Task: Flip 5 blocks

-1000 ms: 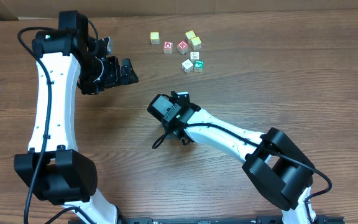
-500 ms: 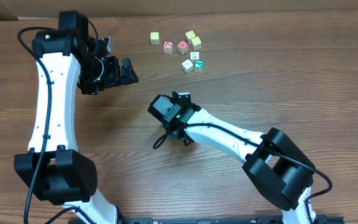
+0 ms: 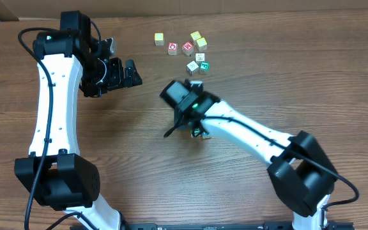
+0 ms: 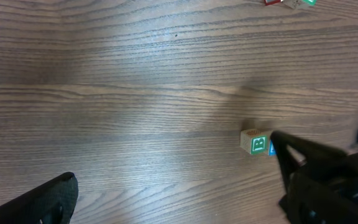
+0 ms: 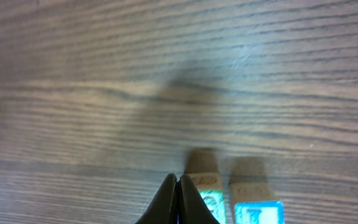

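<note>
Two tiny blocks lie side by side mid-table, one with a green printed face (image 5: pixel 206 198) and one with a blue face (image 5: pixel 254 210). The left wrist view also shows the green-faced block (image 4: pixel 254 143); overhead it is a small speck (image 3: pixel 198 133) under the right arm. My right gripper (image 5: pixel 178 180) is shut, with its tips in the air above the table, clear of the green-faced block, and nothing between them. More blocks sit in a cluster at the back: two white (image 3: pixel 193 66) and one teal-green (image 3: pixel 204 66). My left gripper (image 3: pixel 131 73) hovers open and empty, far to the left.
In the back cluster there are also plain yellow cubes (image 3: pixel 159 39) and red-faced cubes (image 3: pixel 172 48). The right arm's black wrist (image 4: pixel 328 177) fills the right of the left wrist view. A cardboard edge runs along the table's far side.
The right arm's wrist has swung toward the back and right, and its shut tips now hover above the table near the two mid-table blocks. The left arm has not moved.
</note>
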Tool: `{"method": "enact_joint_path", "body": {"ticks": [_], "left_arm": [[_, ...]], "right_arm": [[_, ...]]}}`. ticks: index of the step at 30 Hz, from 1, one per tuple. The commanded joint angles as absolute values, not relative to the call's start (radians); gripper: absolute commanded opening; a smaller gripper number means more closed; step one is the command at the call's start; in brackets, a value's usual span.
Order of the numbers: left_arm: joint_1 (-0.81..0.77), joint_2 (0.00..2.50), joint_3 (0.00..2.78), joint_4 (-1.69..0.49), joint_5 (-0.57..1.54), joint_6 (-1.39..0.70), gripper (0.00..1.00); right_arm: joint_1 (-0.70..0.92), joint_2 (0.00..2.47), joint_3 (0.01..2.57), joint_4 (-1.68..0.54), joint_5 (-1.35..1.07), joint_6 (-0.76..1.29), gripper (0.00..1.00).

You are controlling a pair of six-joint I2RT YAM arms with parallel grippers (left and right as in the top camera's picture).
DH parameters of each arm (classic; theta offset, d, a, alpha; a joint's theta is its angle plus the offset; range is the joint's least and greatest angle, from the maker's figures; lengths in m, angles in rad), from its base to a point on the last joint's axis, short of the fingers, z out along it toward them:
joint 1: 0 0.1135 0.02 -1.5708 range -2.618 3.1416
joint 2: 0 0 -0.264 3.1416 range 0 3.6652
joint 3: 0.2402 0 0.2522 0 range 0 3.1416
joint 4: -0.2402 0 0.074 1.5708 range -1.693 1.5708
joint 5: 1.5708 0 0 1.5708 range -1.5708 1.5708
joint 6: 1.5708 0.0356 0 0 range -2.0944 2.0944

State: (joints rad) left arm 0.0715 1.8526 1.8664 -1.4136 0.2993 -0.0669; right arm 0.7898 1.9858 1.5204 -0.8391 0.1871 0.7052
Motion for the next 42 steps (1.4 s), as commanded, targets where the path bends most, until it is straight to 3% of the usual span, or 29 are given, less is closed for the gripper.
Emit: {"method": "enact_joint_path", "body": {"ticks": [1, 34, 42], "left_arm": [[0.065, 1.863, 1.886, -1.41, 0.295, -0.056, 1.0], [0.065, 1.863, 1.886, -1.41, 0.295, -0.056, 0.99], [0.065, 1.863, 1.886, -1.409, 0.295, -0.056, 1.0]], "right_arm": [[0.737, 1.993, 1.538, -0.828, 0.072, 0.66, 0.04], [0.73, 2.087, 1.56, -0.821, 0.004, 0.593, 0.04], [0.769, 2.087, 1.591, -0.855, -0.123, 0.594, 0.04]]}}
